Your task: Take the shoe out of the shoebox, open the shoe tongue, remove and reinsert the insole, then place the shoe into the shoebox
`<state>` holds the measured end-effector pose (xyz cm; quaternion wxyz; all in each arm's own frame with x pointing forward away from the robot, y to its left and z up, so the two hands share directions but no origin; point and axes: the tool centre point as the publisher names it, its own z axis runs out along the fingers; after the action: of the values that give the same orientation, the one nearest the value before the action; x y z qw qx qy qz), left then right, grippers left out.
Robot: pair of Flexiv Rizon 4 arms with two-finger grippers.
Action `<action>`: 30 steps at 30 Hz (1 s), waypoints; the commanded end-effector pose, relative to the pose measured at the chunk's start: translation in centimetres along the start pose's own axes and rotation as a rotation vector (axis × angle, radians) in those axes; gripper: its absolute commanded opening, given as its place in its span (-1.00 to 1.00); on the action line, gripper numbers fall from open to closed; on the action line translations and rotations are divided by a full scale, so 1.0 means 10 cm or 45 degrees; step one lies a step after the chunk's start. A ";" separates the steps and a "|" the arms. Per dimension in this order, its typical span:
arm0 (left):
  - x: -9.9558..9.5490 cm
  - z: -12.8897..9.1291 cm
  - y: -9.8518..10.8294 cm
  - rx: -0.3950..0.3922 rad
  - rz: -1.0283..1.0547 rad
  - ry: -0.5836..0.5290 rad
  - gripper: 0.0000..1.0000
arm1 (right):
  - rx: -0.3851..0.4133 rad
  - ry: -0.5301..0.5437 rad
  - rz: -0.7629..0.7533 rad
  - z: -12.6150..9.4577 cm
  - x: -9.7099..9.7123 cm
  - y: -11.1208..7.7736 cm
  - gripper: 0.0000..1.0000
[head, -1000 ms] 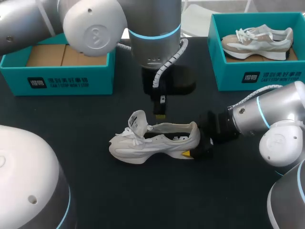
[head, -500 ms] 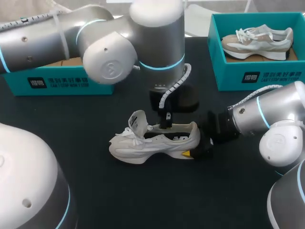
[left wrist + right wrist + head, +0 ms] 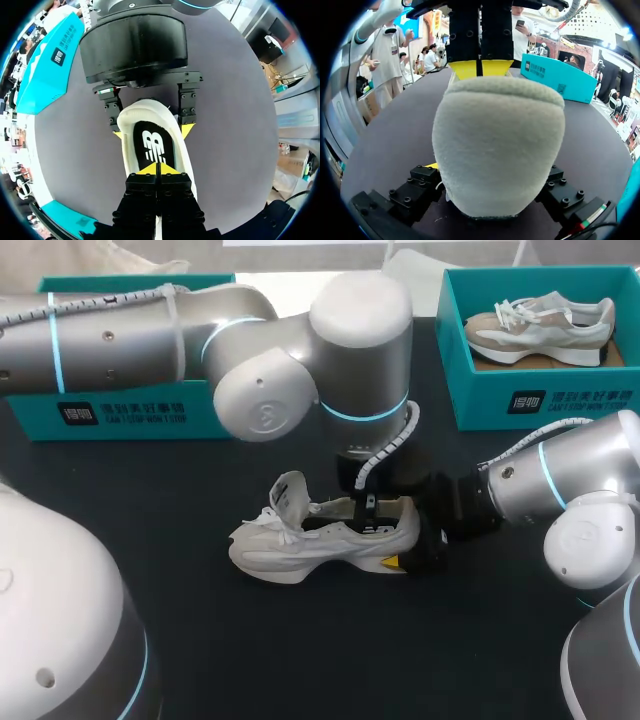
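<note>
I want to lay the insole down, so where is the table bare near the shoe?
Bare table lies on the robot's side of the shoe, and between it and the left shoebox. Crowded: the heel, held by the right gripper, with the left gripper in the opening.

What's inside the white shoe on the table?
A black insole with a white logo, and the left gripper, tips closed, right at it. That gripper hides the toe end.

Black matte worktop, plain and unpatterned from near edge to far edge, evenly lit, soft shadows at its middle, greyer in both wrist views
</note>
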<state>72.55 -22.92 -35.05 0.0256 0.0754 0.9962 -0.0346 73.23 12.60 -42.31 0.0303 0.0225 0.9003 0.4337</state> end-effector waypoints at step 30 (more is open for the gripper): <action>0.26 0.46 0.20 0.022 -0.005 -0.002 -0.06 | 0.007 0.000 0.001 0.01 0.00 -0.02 -1.00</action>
<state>70.99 -20.68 -38.88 0.0189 0.0741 0.9961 -0.0434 73.19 12.60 -42.33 0.0304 0.0221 0.9004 0.4335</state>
